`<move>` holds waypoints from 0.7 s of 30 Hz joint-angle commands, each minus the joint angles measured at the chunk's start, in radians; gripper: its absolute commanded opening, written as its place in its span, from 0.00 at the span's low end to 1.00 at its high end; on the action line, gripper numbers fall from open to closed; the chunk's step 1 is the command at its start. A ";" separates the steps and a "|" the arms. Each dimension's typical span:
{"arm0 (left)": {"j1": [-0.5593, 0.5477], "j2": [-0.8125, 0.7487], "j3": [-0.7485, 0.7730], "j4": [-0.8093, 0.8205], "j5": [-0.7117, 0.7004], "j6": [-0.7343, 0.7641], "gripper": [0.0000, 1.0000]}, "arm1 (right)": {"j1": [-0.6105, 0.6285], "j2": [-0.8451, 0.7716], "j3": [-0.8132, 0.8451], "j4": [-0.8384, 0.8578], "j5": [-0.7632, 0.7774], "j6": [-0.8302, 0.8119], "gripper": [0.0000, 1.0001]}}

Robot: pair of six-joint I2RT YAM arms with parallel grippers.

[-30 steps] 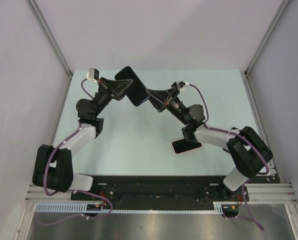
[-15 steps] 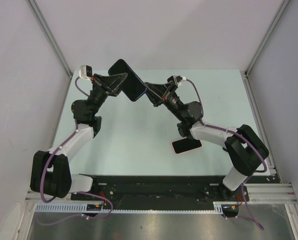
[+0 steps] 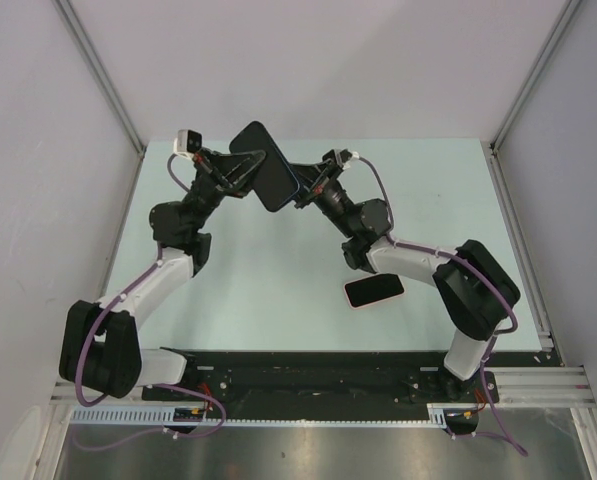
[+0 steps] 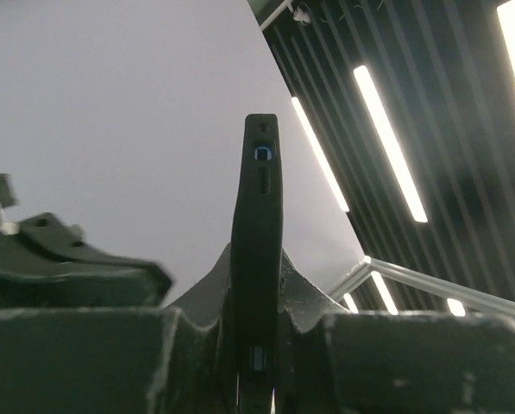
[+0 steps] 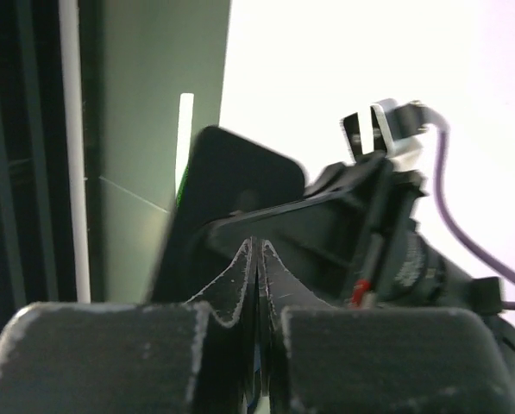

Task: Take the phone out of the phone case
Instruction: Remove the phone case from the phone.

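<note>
Lab test cell, white panel walls [image 3: 328, 60], aluminium framing [image 3: 95, 70], ceiling striplights [image 4: 391, 142]

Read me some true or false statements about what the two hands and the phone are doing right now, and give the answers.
1. The left hand grips the dark phone, held up off the table. True.
2. The right hand is wide open. False: its fingers are shut together at the phone's edge.
3. A flat black item with a pale rim lies on the table. True.
4. That item lies by the left arm's base. False: it lies beside the right arm.
5. The left wrist view shows the phone edge-on. True.
</note>
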 commanded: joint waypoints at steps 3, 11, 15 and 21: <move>-0.014 -0.026 0.027 0.207 -0.013 -0.088 0.00 | 0.010 0.048 0.036 0.242 -0.015 -0.055 0.00; -0.011 -0.007 0.018 0.205 -0.002 -0.088 0.00 | -0.083 -0.081 -0.166 0.158 -0.070 -0.206 0.07; -0.009 0.019 0.008 0.207 0.010 -0.085 0.00 | -0.151 -0.307 -0.329 -0.226 -0.107 -0.416 0.27; -0.008 0.046 -0.010 0.187 0.032 -0.050 0.00 | -0.154 -0.731 -0.303 -0.933 0.054 -0.831 0.47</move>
